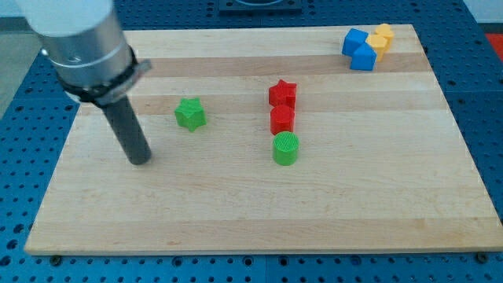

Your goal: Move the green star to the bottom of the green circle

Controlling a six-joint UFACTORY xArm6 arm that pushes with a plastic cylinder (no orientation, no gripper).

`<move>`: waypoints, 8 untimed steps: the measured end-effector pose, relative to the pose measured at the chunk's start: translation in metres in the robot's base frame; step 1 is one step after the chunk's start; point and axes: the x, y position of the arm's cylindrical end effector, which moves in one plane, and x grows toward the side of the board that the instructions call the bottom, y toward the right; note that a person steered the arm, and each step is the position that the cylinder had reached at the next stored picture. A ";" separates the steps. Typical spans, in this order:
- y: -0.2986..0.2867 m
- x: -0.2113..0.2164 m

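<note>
tip on board, left-below green star, apart; no gripper, bare rod | star left of green circle, above its level | red star, red block stacked above circle

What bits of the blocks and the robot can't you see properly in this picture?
- Yellow block: partly hidden behind the blue block, so its shape is unclear.
- Red block: too small to tell its shape, between red star and green circle.
- Arm above my tip: cut off by the view's top.

No readable text, label, brand, number or sign on any surface in view.
</note>
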 end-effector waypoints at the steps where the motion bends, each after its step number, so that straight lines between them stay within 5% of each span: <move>1: -0.011 -0.043; 4: 0.082 -0.114; 8: 0.101 -0.027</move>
